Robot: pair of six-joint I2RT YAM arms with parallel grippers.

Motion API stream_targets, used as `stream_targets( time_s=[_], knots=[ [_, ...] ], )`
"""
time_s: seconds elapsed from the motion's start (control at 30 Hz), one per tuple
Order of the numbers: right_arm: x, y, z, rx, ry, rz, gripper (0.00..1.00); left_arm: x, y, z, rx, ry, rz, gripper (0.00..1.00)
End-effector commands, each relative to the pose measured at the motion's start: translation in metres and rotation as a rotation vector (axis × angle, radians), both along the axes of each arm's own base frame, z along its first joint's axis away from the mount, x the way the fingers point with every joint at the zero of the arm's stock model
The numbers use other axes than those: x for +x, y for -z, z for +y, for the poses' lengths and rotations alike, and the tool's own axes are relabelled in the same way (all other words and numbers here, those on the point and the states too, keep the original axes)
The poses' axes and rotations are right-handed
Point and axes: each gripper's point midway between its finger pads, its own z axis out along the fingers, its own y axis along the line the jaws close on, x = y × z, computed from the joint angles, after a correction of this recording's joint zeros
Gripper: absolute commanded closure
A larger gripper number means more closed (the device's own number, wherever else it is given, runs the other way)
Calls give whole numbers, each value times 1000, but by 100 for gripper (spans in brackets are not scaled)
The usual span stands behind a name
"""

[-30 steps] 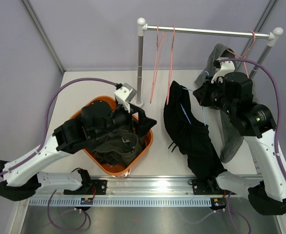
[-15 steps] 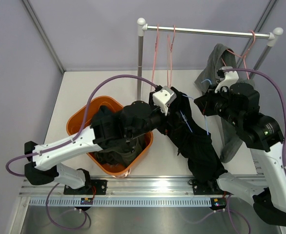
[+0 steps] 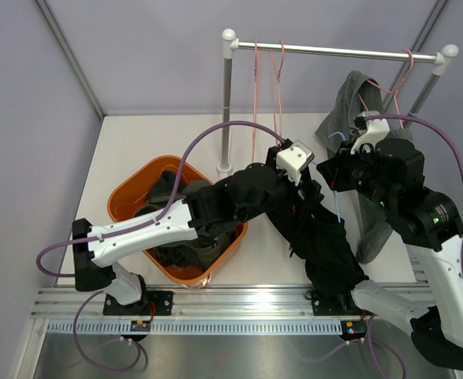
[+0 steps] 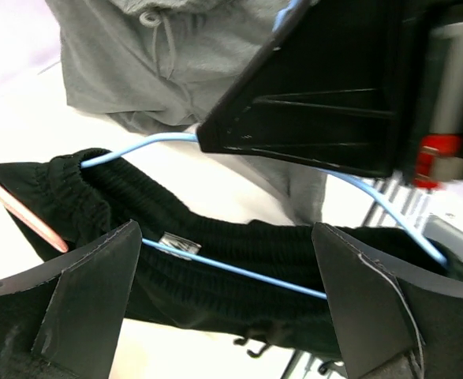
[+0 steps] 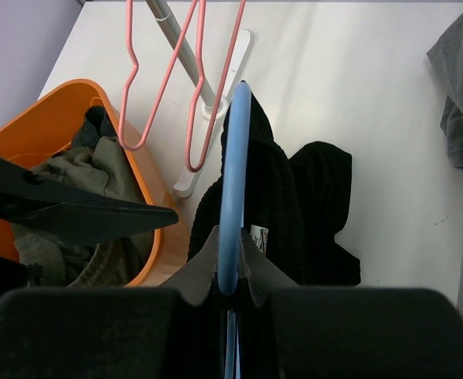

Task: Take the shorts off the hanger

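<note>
Right gripper clamped tight on blue hanger, bracing it above the table. Black shorts hang on it, trailing down to the table. Left gripper wide open, empty, straddling the waistband, likely to grab and pull the shorts off.

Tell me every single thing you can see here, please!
black shorts: one, black, on the blue hanger, over the table
blue hanger: one, blue, pinched in the right tool
grey shorts: one, grey, hanging at the rail's right end
pink hangers: two bare, pink, on the rail's left part
basket: one, orange, left on the table
shorts in basket: a pile, olive and dark, count unclear
rail: one, silver, at the back
left tool: one, black, open, by the black shorts
right tool: one, black, shut on the blue hanger
</note>
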Motion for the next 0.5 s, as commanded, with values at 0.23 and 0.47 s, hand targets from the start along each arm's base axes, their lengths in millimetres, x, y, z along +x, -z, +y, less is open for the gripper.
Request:
stream_targets(
  time_s=[0.23,0.47],
  knots=[
    [-9,-26,-3,33,-6,-75,100,64,-4,9,-46,-143,2,12],
    [-9,-24,-3,31,-6,-71,100,82,10,11,-8,-168,20,16]
  ],
)
